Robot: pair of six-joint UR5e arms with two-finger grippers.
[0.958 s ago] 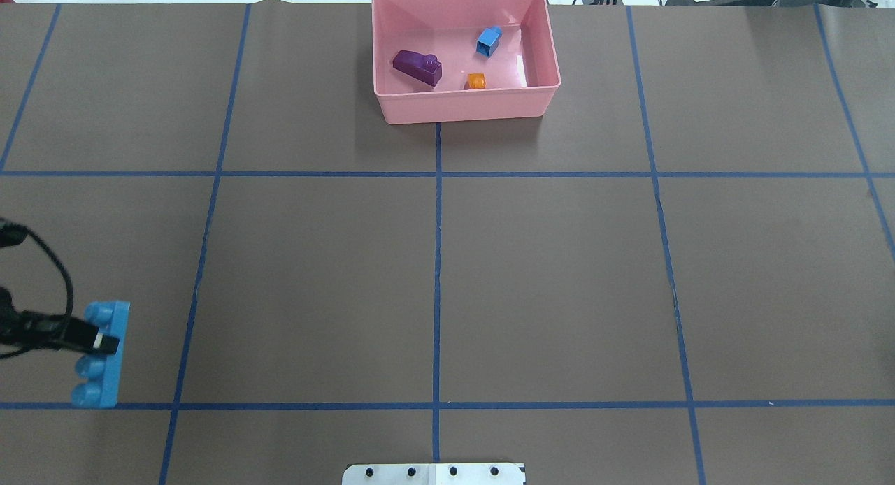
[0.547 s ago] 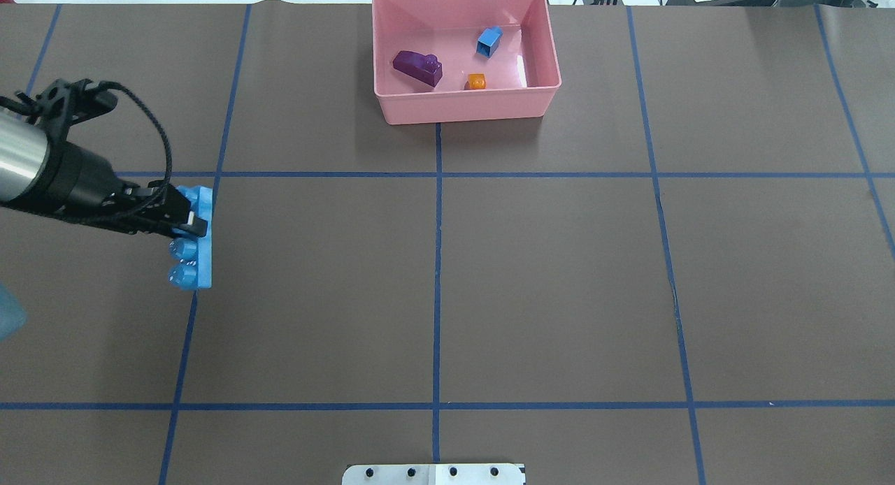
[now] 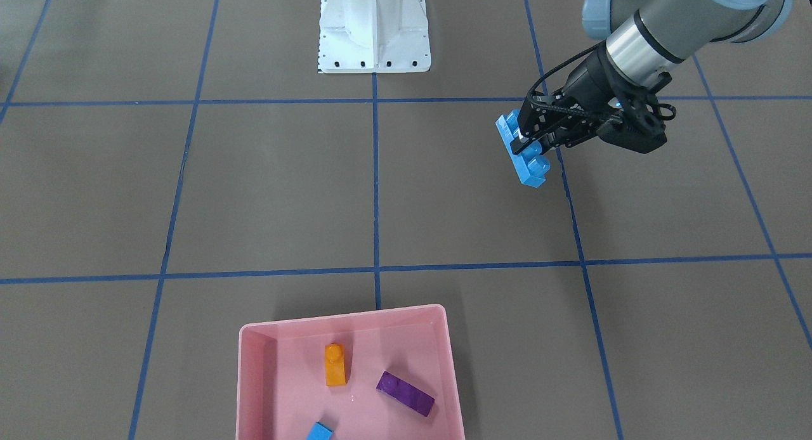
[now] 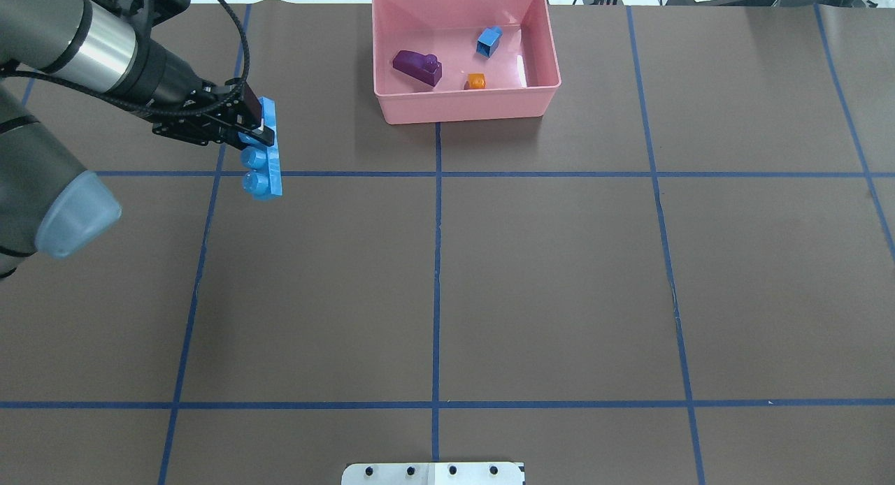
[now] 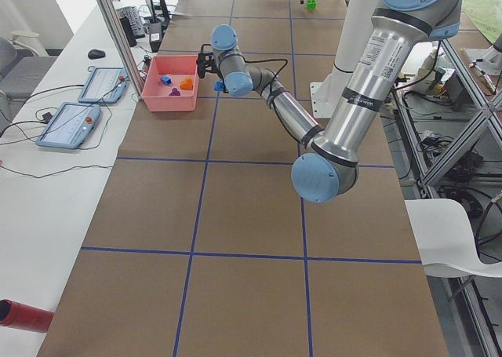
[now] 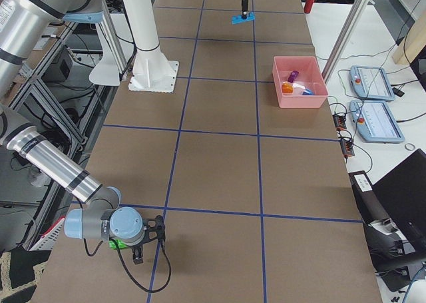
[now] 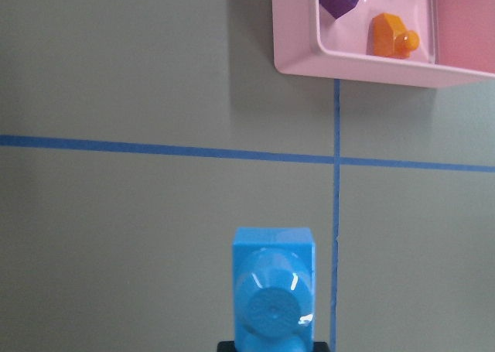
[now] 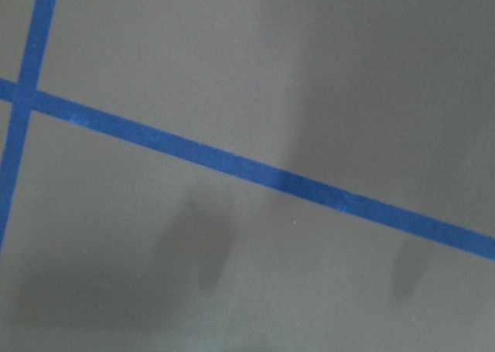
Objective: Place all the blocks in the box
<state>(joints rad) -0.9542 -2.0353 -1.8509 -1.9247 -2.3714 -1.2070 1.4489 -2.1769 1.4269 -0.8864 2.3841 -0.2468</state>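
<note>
- The long blue glossy four-stud plastic brick (image 4: 274,165) is clamped in the left pincer (image 4: 260,131), held aloft at the overhead frame's upper left.
- Half a second ago it was seen at mid-left; it has been swept up toward the shallow pink plastic box (image 4: 465,111) at top centre.
- Purple brick (image 4: 417,67), small blue brick (image 4: 489,41) and orange brick (image 4: 476,82) are already housed there, so a drop is judged close.
- The right pincer is open and empty.

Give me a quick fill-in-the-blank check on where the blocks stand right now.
The left gripper carries the long blue block, its jaws ____ on it. The box already holds ____ blocks. The elongated block lying in it is coloured ____.
Missing words: shut; three; purple.
</note>
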